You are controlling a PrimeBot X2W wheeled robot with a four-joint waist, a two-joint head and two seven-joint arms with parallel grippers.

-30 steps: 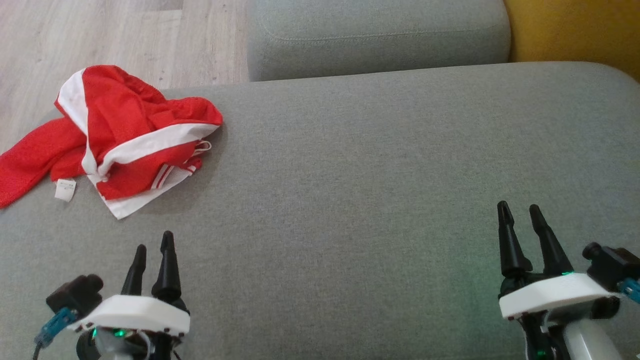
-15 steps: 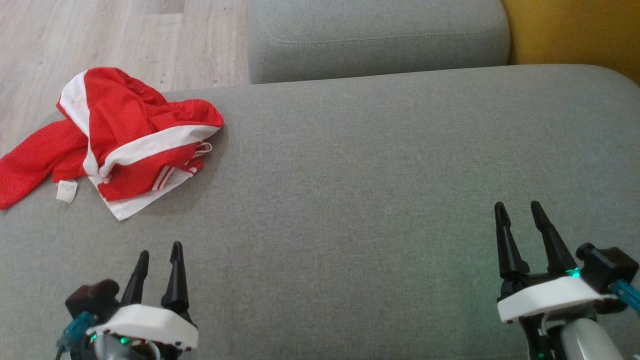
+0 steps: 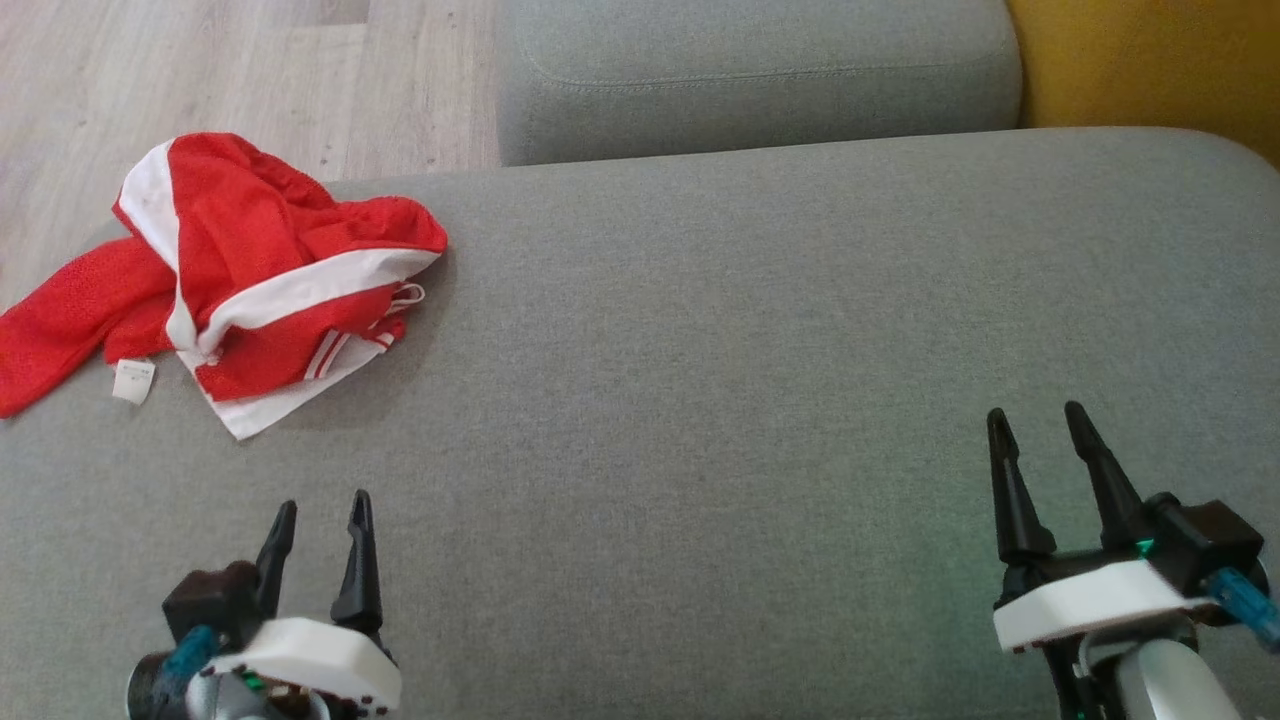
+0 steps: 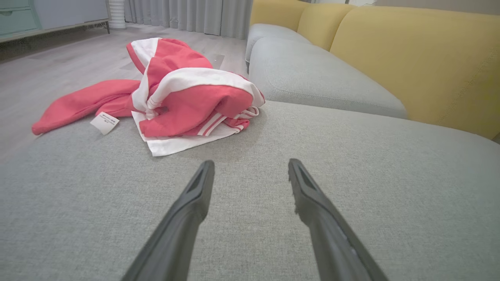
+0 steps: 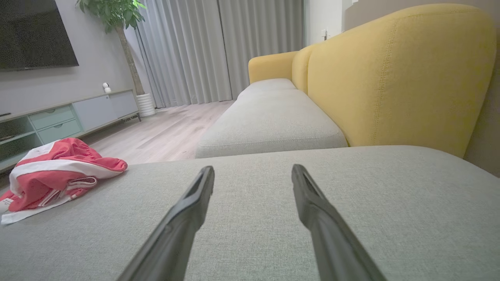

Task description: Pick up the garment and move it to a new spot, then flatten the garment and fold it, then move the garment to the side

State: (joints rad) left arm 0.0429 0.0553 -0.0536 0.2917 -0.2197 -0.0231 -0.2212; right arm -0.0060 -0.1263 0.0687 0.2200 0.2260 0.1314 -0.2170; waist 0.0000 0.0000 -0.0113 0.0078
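- Left end effector (image 3: 324, 500): fingers apart, empty, over the grey sofa cushion (image 3: 700, 340).
- Right end effector (image 3: 1035, 410): fingers apart, empty, over the cushion's right side.
- Garment (image 3: 270, 270), red with white bands: crumpled at the cushion's far left, ahead of the left end effector, untouched.
- White tag (image 3: 133, 380) on the cushion by its left part.

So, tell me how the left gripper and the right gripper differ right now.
The left gripper sits close to the red garment; the right gripper is far across the gray cushion from it. The left gripper shows lower in the head view than the right gripper. Both are open, empty, and point forward over the gray cushion.
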